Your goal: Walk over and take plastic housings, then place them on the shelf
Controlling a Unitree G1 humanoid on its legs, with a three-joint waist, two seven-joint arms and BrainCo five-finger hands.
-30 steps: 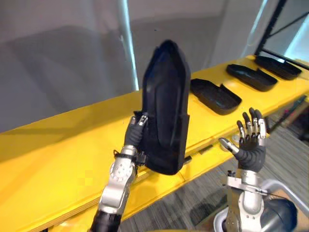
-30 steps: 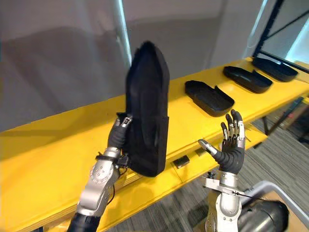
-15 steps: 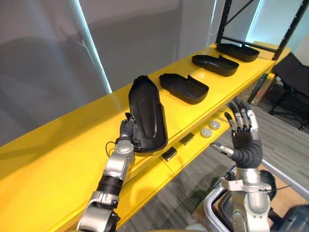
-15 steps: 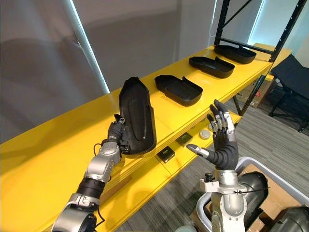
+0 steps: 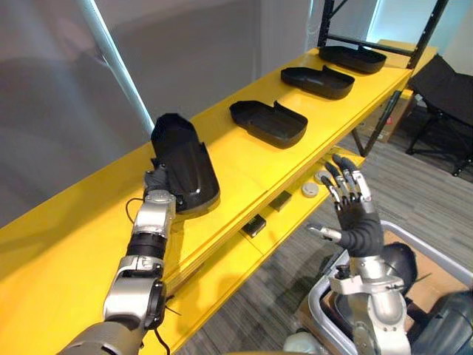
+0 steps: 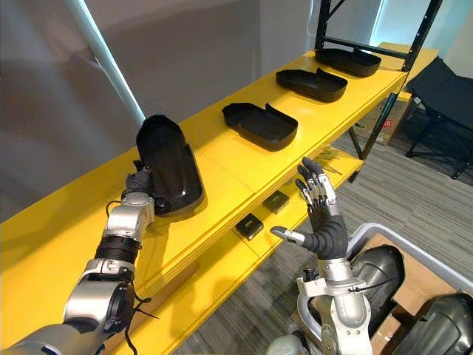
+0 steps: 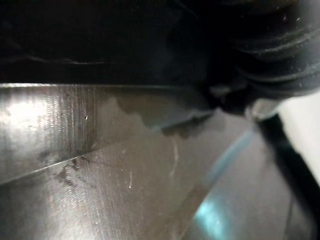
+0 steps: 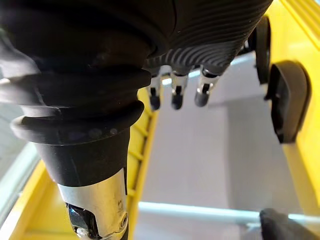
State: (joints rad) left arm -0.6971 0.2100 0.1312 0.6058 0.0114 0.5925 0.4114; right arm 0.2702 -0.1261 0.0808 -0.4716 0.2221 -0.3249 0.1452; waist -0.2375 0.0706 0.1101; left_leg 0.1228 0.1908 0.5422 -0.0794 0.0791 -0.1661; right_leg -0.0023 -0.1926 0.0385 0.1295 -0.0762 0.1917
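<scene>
shelf (image 5: 89, 244): long, yellow; front edge unobstructed along its length, back edge close to a grey wall (image 5: 59, 81); a black post (image 5: 325, 22) stands at the shelf's far end.
open room: a wide bare stretch of shelf on the near side of the housing, and a bare gap on its far side.
ledge (image 5: 222, 266): lower yellow step under the shelf's front edge, carrying a few small dark blocks and pale discs; grey floor (image 5: 251, 310) lies in front of it.
housing (image 5: 185, 166): black, glossy, long and boat-shaped with a rounded far end, hollow side up; it sits across the shelf, near end back from the front edge.
three more housings (image 5: 267, 122): same black shape, spaced apart along the shelf toward its far end.
left hand (image 5: 157, 181): over the shelf, back from its front edge, against the housing's near end; its fingers are closed on the housing, holding it.
right hand (image 5: 355, 222): raised in front of the shelf, over the floor, fingers straight and spread, holding nothing, well apart from every housing.
</scene>
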